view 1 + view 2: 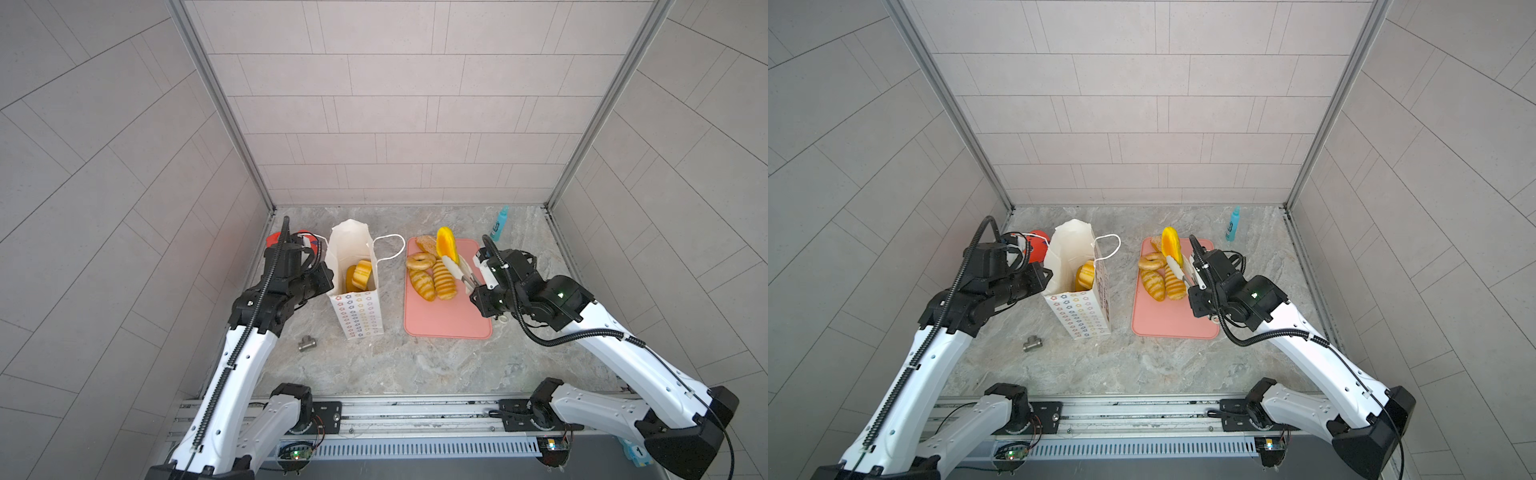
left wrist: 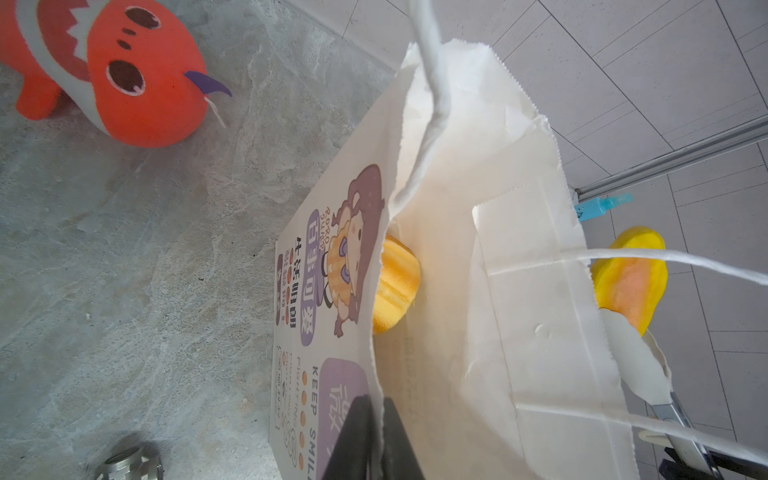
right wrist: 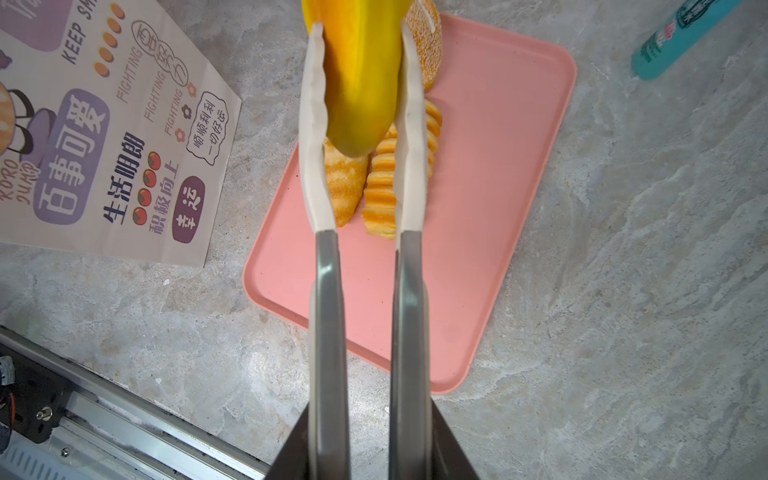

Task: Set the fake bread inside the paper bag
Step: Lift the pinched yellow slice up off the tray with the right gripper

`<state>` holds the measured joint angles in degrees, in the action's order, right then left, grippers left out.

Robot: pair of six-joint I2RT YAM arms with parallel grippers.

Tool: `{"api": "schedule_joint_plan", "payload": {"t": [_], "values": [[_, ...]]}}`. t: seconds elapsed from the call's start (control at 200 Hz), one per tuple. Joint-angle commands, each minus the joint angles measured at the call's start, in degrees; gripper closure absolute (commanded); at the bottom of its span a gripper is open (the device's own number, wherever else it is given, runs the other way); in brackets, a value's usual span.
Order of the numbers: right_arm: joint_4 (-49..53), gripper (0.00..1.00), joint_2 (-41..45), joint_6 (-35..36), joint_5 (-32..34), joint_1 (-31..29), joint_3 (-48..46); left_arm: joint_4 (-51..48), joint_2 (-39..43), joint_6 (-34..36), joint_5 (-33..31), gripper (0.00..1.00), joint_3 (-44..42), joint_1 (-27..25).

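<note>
Pinching the bag (image 1: pixel 360 316) wall shut-tight with the left claw (image 2: pixel 376 432), left of centre. Squeezing tongs (image 1: pixel 455 270) in the right claw (image 3: pixel 365 451), holding a yellow fruit slice (image 1: pixel 446 243) above the tray (image 1: pixel 449 324), right of centre. Showing at least two breads (image 1: pixel 360 274) bagged; leaving four pieces (image 1: pixel 428 282) waiting on the tray.

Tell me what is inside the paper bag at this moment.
Inside the paper bag a ridged yellow roll shows next to a second golden piece. The bag's walls hide its bottom, so anything lying deeper cannot be seen.
</note>
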<state>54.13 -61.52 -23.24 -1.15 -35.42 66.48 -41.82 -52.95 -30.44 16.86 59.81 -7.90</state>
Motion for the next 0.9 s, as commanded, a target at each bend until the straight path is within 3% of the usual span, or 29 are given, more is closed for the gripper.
{"api": "schedule_joint_plan", "payload": {"t": [0.0, 0.896], "values": [[-0.2, 0.65, 1.1, 1.1, 1.5, 0.4, 2.2, -0.3, 0.8, 0.1, -0.6, 0.88, 0.7, -0.1], [1.6, 0.65, -0.4, 3.4, 1.6, 1.5, 11.4, -0.4, 0.5, 0.2, -0.4, 0.88, 1.0, -0.2]]}}
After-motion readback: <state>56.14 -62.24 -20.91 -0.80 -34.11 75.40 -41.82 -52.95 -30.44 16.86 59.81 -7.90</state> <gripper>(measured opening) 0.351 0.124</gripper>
